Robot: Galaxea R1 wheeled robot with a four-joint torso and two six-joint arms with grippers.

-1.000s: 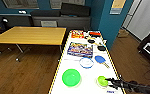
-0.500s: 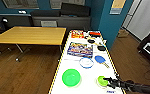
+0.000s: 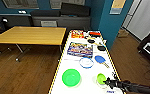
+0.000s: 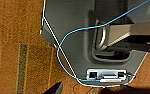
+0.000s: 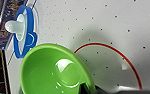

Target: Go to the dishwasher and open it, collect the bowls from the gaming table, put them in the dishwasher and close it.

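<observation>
The gaming table [image 3: 66, 60] is a long white top with a pale yellow edge. On it stand a large green bowl [image 3: 71, 77] and a flat blue-rimmed disc [image 3: 86, 62]. A smaller green bowl [image 3: 101, 78] sits tilted at the near right, over a pale round disc. My right gripper [image 3: 108, 82] reaches in from the right and is shut on its rim. In the right wrist view this green bowl [image 5: 53, 70] looms large and tilted above a red-rimmed disc [image 5: 108, 67], with a blue thing with a white knob beyond. The dishwasher is out of view.
A blue paddle [image 3: 100, 59], a colourful game box [image 3: 80, 49] and small dark items [image 3: 96, 42] lie further along the table. A plain yellow-topped table [image 3: 28, 35] stands to the left. Wooden floor [image 3: 23, 72] runs on both sides. The left wrist view looks down on the robot's grey base [image 4: 73, 35].
</observation>
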